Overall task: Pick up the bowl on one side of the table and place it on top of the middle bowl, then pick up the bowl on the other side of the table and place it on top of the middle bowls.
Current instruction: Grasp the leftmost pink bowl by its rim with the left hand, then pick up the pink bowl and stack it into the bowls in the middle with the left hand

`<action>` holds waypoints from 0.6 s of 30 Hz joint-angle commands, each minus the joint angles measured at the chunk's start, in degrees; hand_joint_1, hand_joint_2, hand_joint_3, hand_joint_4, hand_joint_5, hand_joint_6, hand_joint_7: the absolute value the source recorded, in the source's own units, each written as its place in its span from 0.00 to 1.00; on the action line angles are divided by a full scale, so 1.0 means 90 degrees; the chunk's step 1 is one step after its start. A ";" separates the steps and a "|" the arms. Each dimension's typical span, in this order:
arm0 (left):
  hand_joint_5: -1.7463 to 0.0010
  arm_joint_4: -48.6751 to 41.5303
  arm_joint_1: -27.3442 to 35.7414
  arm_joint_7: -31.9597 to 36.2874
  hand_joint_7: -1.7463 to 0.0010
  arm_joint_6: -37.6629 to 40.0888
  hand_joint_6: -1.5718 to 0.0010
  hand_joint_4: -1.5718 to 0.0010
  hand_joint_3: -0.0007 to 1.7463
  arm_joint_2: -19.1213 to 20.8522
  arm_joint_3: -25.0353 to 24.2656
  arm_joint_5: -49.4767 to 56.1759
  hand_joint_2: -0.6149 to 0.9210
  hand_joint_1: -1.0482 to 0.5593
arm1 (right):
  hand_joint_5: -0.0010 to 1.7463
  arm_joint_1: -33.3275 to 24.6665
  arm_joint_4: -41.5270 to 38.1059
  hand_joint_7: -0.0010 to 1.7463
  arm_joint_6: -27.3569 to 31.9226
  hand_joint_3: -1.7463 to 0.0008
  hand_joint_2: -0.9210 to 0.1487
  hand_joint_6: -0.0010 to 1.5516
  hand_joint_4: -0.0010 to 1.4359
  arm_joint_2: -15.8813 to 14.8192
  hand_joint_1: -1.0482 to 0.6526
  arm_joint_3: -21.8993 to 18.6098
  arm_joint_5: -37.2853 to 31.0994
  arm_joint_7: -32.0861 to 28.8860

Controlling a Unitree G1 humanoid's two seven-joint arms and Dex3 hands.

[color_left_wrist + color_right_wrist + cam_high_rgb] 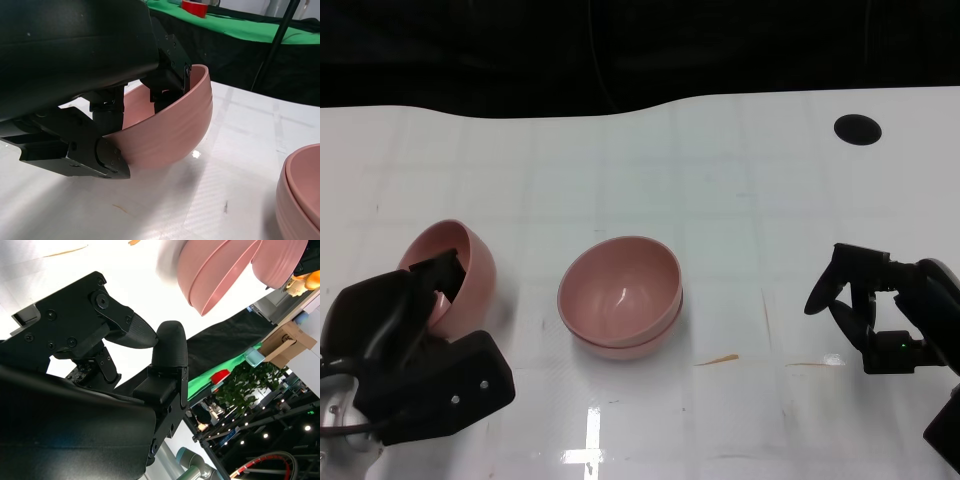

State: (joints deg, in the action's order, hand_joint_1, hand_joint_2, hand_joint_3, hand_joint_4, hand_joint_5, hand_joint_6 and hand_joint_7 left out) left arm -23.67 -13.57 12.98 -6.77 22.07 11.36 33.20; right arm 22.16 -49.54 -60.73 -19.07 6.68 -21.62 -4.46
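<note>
left hand point(415, 345), lower left of frame, grips the side bowl point(455, 265) by its rim, fingers inside and outside the wall; the bowl sits tilted, probably for lifting. middle stack point(620, 297) sits at frame centre, already two bowls nested. right hand point(880, 310), lower right, holds nothing, fingers together, well clear of the stack.

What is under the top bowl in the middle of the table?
Another pink bowl sits under the top bowl; only its rim and side show. Its inside is covered.
</note>
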 commanded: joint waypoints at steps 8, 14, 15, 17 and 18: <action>0.00 0.1048 0.0170 -0.0965 0.05 0.0576 0.64 0.60 0.07 0.0524 -0.0062 0.0158 1.00 0.78 | 1.00 -0.0006 0.0072 0.88 0.0007 0.42 0.22 0.45 0.59 -0.0117 0.51 0.0002 0.0016 -0.0009; 0.00 0.1590 0.0190 -0.1679 0.06 0.0797 0.65 0.61 0.09 0.0812 -0.0139 0.0088 1.00 0.76 | 1.00 0.0008 0.0072 0.88 0.0009 0.42 0.21 0.45 0.59 -0.0113 0.51 0.0006 0.0029 0.0006; 0.00 0.1580 0.0179 -0.1730 0.06 0.0655 0.65 0.60 0.09 0.0878 -0.0178 0.0009 1.00 0.77 | 1.00 0.0011 0.0072 0.88 0.0015 0.42 0.21 0.45 0.59 -0.0115 0.51 0.0008 0.0015 -0.0004; 0.00 0.1555 0.0115 -0.1966 0.06 0.0441 0.64 0.59 0.09 0.1042 -0.0246 -0.0169 1.00 0.77 | 1.00 0.0013 0.0081 0.88 0.0032 0.42 0.21 0.45 0.59 -0.0119 0.51 0.0012 -0.0009 -0.0016; 0.00 0.1542 0.0086 -0.2069 0.05 0.0365 0.63 0.58 0.09 0.1105 -0.0270 -0.0239 1.00 0.76 | 1.00 0.0014 0.0084 0.88 0.0037 0.42 0.21 0.45 0.59 -0.0120 0.51 0.0013 -0.0015 -0.0019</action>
State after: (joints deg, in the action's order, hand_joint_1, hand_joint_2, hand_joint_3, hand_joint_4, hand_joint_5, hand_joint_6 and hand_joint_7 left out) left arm -10.00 -12.48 -4.15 -2.63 29.86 9.95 32.11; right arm 22.16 -49.28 -60.66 -19.07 6.76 -21.65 -4.44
